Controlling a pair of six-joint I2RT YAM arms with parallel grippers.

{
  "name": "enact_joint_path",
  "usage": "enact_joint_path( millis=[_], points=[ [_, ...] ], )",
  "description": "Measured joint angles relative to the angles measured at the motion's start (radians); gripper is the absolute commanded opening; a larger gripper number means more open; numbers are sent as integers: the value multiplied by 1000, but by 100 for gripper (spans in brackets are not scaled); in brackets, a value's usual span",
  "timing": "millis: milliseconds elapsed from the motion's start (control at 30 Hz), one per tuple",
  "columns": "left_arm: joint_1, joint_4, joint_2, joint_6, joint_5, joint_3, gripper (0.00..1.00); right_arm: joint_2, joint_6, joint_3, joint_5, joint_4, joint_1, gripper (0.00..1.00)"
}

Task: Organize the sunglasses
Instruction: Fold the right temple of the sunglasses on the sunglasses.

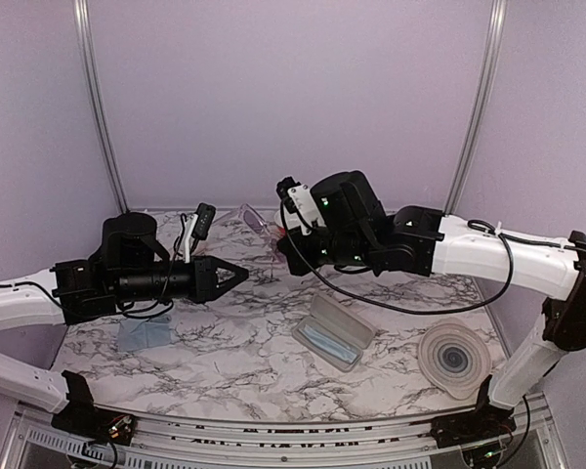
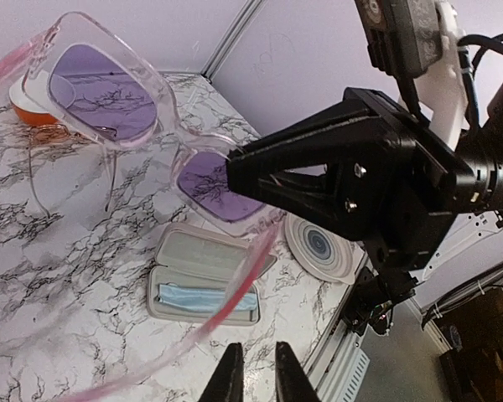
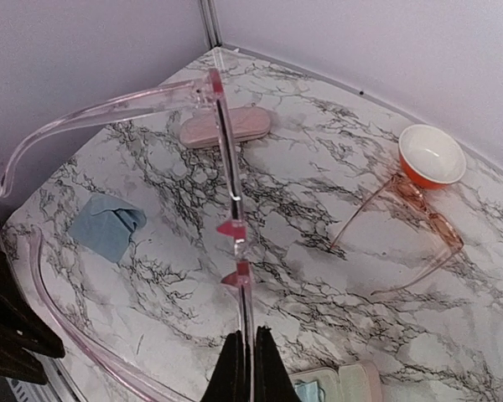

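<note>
**A:** Just in front of the left gripper [image 2: 257,352], what lies there?

**B:** One temple of the clear pink plastic sunglasses with purple lenses [image 2: 101,92]. It passes just beyond the fingertips and slants across them, not along them. This gripper is narrow, its fingers almost together. I see nothing between them, but I cannot tell for sure.

**A:** Which one carries the pair?

**B:** The right gripper [image 3: 250,352]. It is closed on the front of the frame and holds it in the air above the white marbled tabletop [image 1: 244,342]. The front runs straight away from its fingers, and both temples are unfolded.

**A:** So the left arm is nearer to that temple?

**B:** Yes. I judge the next move is to fold it. Farther away, the thin peach-tinted sunglasses [image 3: 407,226] lie beside the orange bowl [image 3: 432,155], well apart from both grippers.
</note>
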Motion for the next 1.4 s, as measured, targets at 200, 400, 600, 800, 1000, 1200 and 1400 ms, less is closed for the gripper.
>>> enact_joint_path(
  millis=[200, 400, 600, 800, 1000, 1200, 1400],
  points=[
    [0, -13, 66, 21, -37, 43, 13, 0, 3, 0, -11, -13, 23, 0],
    [-1, -30, 79, 35, -60, 52, 13, 0, -1, 0, -27, -13, 37, 0],
    [-3, -38, 81, 46, -72, 60, 13, 0, -19, 0, -57, -10, 53, 0],
    [-4, -54, 87, 49, -79, 60, 13, 12, -50, 2, -51, -10, 97, 0],
    [-4, -81, 92, 49, -83, 60, 13, 31, -61, 5, -43, -9, 100, 0],
    [-4, -82, 92, 51, -88, 60, 24, 32, -52, 5, -5, -10, 109, 0],
    [-5, -82, 90, 47, -87, 64, 45, 32, -10, 5, 82, -21, 117, 0]
  ],
)
